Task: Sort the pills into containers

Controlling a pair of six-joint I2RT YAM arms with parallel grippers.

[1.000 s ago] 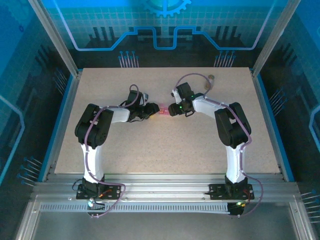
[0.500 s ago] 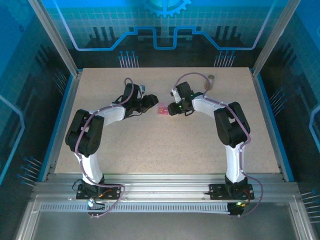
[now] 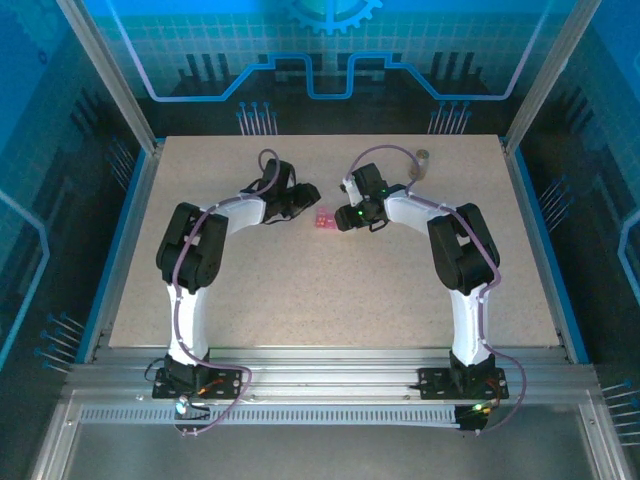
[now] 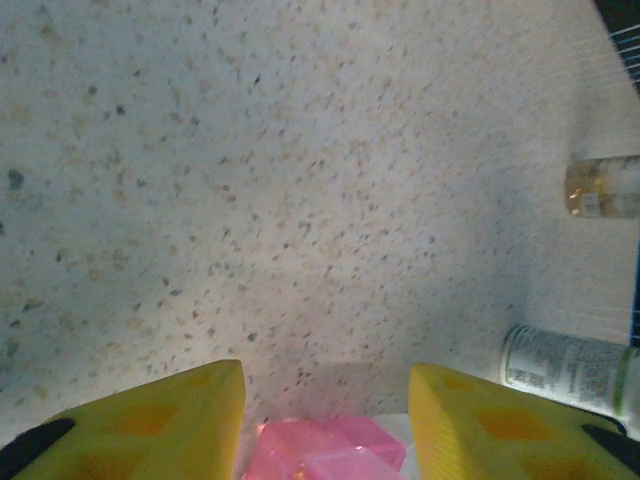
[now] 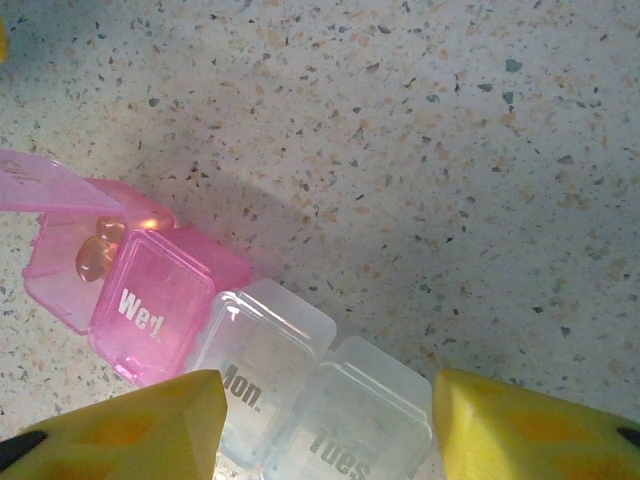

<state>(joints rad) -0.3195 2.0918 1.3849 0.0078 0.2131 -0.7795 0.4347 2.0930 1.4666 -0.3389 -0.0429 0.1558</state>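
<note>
A pink pill box (image 3: 322, 218) is seen in the far middle of the table (image 3: 300, 290), between the two grippers. The left gripper (image 4: 327, 385) is open, with a yellow finger (image 4: 150, 425) on each side of the pink box. The right gripper (image 5: 325, 390) is open wide too, above two clear boxes (image 5: 300, 390) marked Mon. and Tues. These are set in a row touching the pink box, which is marked Wed. The lid of the pink compartment next to it is flipped open and orange pills (image 5: 98, 255) are seen inside. A brown vial (image 4: 605, 187) is found at the far right, and a white bottle (image 4: 570, 370) is laid near it.

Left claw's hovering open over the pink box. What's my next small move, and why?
Probably ease the left claw straight down toward the open pink compartment: it lies centred between the open fingers, amber capsules exposed, and the right claw straddles the clear compartments beside it.
</note>
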